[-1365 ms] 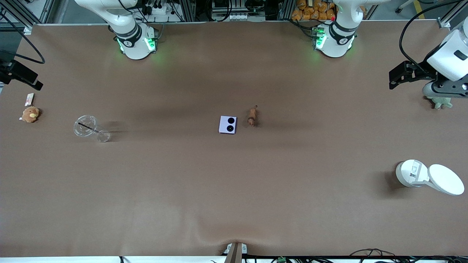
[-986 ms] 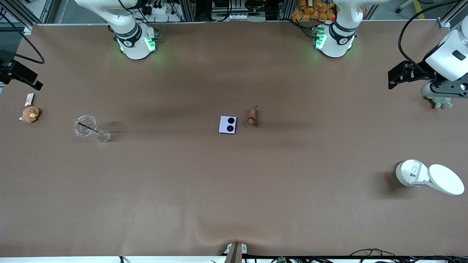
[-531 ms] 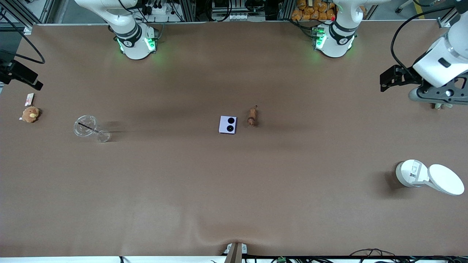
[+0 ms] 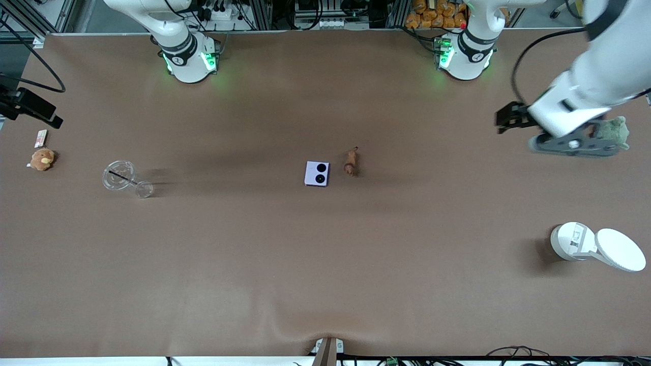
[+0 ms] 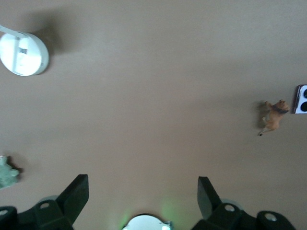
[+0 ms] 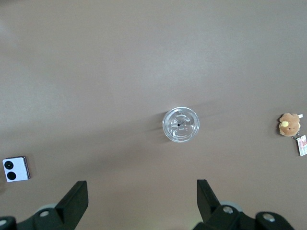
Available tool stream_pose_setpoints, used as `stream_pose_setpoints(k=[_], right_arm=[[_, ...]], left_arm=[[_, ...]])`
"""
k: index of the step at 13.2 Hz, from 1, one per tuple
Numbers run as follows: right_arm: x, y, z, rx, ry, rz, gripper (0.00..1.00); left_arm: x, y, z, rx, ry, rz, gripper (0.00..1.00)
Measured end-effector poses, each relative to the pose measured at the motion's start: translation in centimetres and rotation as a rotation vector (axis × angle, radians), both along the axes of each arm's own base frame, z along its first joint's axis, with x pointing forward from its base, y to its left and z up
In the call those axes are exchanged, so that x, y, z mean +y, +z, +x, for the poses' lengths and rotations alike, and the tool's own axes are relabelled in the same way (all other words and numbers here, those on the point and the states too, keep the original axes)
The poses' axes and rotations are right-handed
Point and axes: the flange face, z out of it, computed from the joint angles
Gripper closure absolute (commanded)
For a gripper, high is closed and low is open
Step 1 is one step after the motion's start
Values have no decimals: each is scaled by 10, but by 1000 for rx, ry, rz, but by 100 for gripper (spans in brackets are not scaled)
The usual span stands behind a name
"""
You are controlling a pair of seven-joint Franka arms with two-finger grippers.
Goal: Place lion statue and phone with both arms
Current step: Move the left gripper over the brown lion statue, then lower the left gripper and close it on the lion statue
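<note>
The phone [image 4: 317, 174] lies flat at the table's middle, pale lavender with two black circles up. The lion statue [image 4: 350, 162], tiny and brown-orange, lies beside it toward the left arm's end. My left gripper [image 4: 574, 145] hangs open and empty in the air over the left arm's end of the table, next to a green plush toy. The left wrist view [image 5: 143, 187] shows the lion [image 5: 272, 117] and the phone's edge [image 5: 301, 99] far off. My right gripper [image 6: 142, 191] is open and empty, high over the right arm's end. Its wrist view shows the phone [image 6: 15, 169].
A green plush toy [image 4: 613, 131] and an open white lidded container [image 4: 572, 240] sit at the left arm's end. A clear cup [image 4: 122, 179], a tan plush toy [image 4: 41, 158] and a small card [image 4: 40, 137] lie at the right arm's end.
My left arm has swung from the table's end toward the middle, uncovering the green plush toy. The right arm, phone and lion have stayed put.
</note>
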Motion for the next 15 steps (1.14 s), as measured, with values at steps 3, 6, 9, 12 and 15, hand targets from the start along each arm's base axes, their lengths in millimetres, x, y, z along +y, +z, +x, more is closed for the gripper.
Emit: stream_pose_setpoints(k=[3, 6, 9, 12, 15], right_arm=[[0, -1, 1, 2, 1, 0, 0], [1, -3, 1, 6, 1, 0, 0], [6, -9, 6, 19, 10, 1, 0], [19, -22, 14, 42, 34, 0, 0], [18, -23, 15, 44, 34, 0, 0]], left_arm=[[-65, -36, 8, 9, 56, 7, 0], [-140, -94, 6, 34, 99, 25, 0], [-206, -152, -2, 38, 124, 27, 0], [-231, -184, -9, 56, 148, 43, 0], [-258, -217, -19, 66, 159, 51, 0]])
